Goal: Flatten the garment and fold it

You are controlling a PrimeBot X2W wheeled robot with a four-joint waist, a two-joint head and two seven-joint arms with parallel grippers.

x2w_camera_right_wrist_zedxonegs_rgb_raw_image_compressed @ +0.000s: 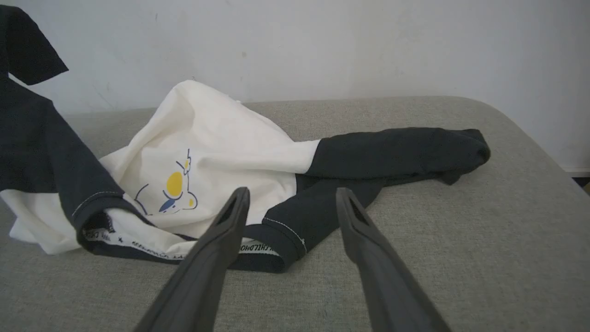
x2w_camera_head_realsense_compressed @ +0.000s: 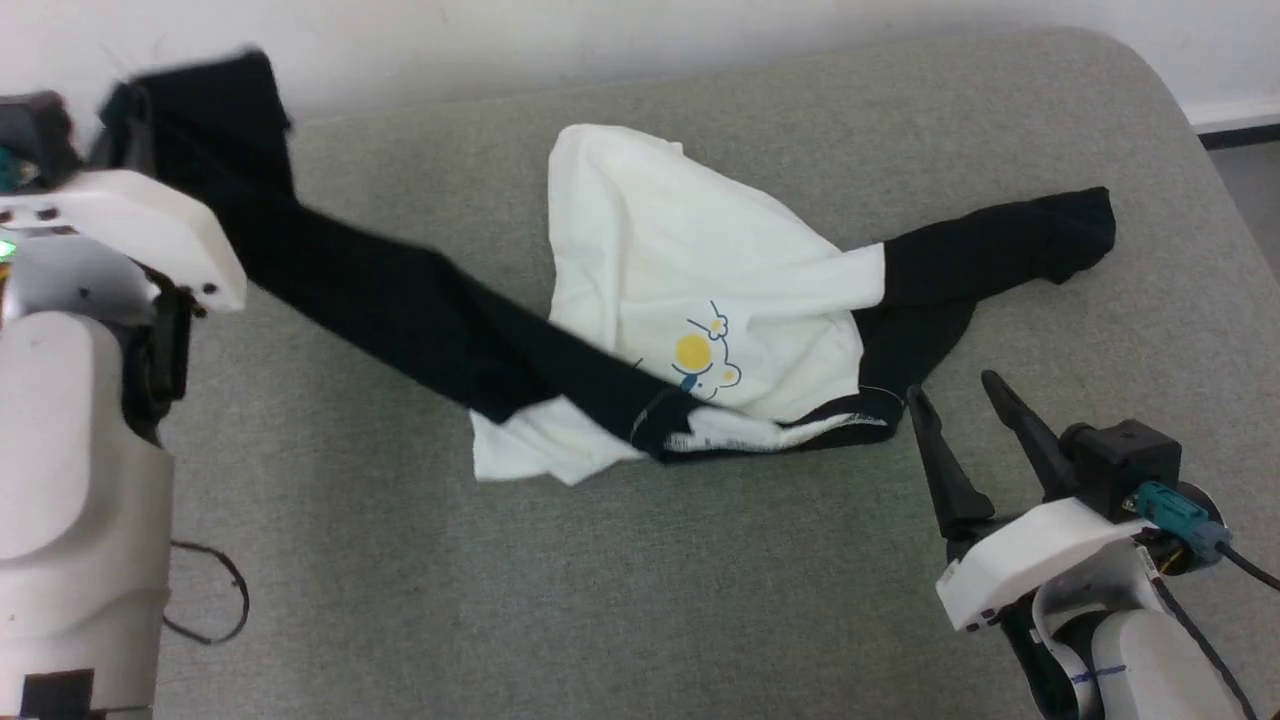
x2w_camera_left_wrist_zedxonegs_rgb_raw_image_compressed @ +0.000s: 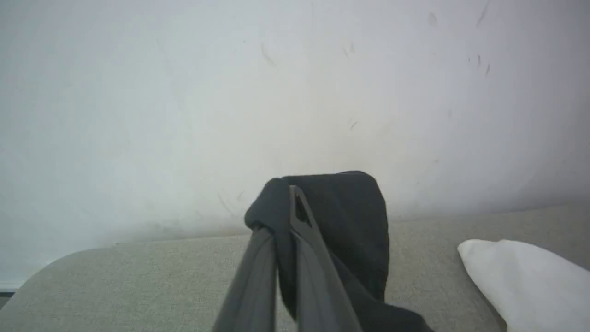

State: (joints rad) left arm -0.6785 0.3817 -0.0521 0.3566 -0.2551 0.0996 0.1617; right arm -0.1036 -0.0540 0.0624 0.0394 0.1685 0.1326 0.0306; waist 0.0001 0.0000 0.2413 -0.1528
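Note:
The garment [x2w_camera_head_realsense_compressed: 680, 290] lies crumpled mid-surface, its white body bunched and the yellow-and-blue print [x2w_camera_head_realsense_compressed: 700, 355] facing up. Its left black sleeve [x2w_camera_head_realsense_compressed: 380, 300] stretches taut up to the far left, lifted off the surface. My left gripper [x2w_camera_left_wrist_zedxonegs_rgb_raw_image_compressed: 281, 207] is shut on that sleeve's end [x2w_camera_left_wrist_zedxonegs_rgb_raw_image_compressed: 341, 216]. In the head view its fingers show past the white wrist housing [x2w_camera_head_realsense_compressed: 140, 235]. The other black sleeve [x2w_camera_head_realsense_compressed: 1000, 245] lies flat on the right. My right gripper [x2w_camera_head_realsense_compressed: 950, 385] stands open just right of the black neck trim [x2w_camera_head_realsense_compressed: 800, 432], its jaws [x2w_camera_right_wrist_zedxonegs_rgb_raw_image_compressed: 292, 191] empty above the collar.
A grey padded surface [x2w_camera_head_realsense_compressed: 640, 580] carries the work, with rounded corners at the far right. A white wall [x2w_camera_head_realsense_compressed: 600, 40] runs along its back edge. A thin black cable [x2w_camera_head_realsense_compressed: 215, 600] loops beside my left arm at the lower left.

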